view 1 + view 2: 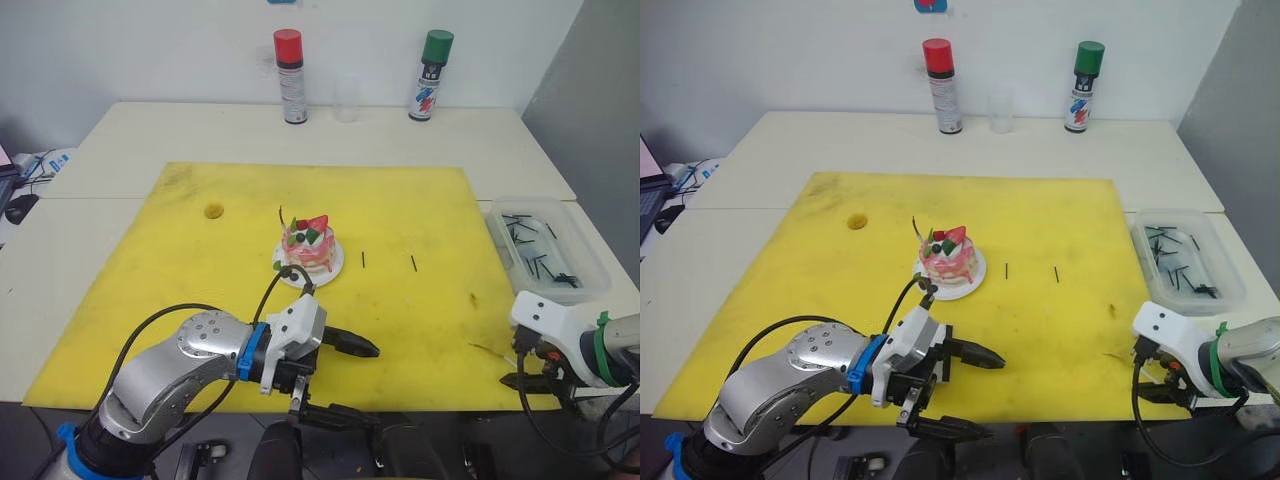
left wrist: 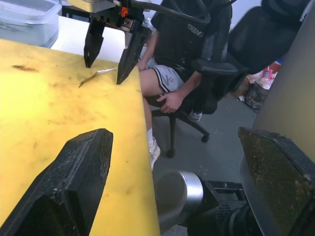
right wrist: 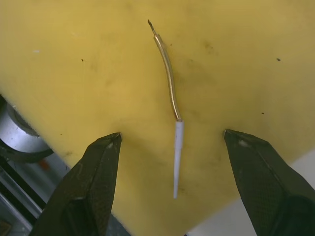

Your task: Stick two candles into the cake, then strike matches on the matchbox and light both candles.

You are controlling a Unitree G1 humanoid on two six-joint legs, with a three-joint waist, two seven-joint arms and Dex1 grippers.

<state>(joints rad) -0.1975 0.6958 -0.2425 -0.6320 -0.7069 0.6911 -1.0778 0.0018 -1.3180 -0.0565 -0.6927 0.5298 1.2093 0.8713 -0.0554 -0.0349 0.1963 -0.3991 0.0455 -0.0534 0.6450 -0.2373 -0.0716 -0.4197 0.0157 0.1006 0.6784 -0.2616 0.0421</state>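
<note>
Right tool (image 3: 172, 140) spread wide over near right edge of yellow mat (image 1: 420, 210), fingers straddling loose candle (image 3: 170, 86) lying flat on mat, gripping nothing. Left tool (image 1: 340, 380) wide open, empty, at near mat edge. Cake (image 1: 308, 247) on plate mid-mat, one candle (image 1: 282, 217) upright beside topping. Two matches (image 1: 363, 258) lay right of cake.

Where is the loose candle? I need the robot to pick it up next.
The candle lies flat on the yellow mat, near its front right edge, between the open fingers of the right gripper.
</note>
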